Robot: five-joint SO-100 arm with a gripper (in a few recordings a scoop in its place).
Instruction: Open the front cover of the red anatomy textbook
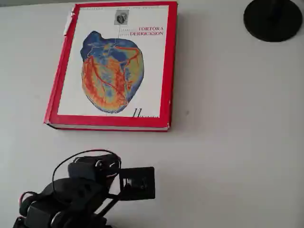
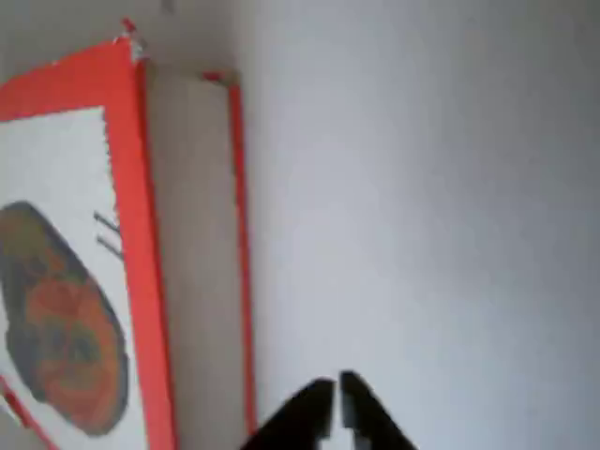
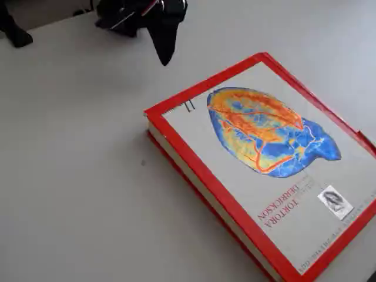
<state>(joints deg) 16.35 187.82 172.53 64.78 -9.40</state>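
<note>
White worktop (image 1: 228, 142); red anatomy textbook (image 1: 114, 66) lies flat, front cover (image 3: 270, 158) closed. Gripper (image 2: 337, 398) pressed together, empty, near the book.

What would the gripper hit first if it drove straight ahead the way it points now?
Probably bare table: in the wrist view the shut gripper aims just right of the red anatomy textbook, missing its page edge; depth is unclear.

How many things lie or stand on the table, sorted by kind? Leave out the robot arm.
Books: 1, the textbook, closed, front cover up
Round black bases: 1, the base at the overhead view's top right
Total: 2
</note>
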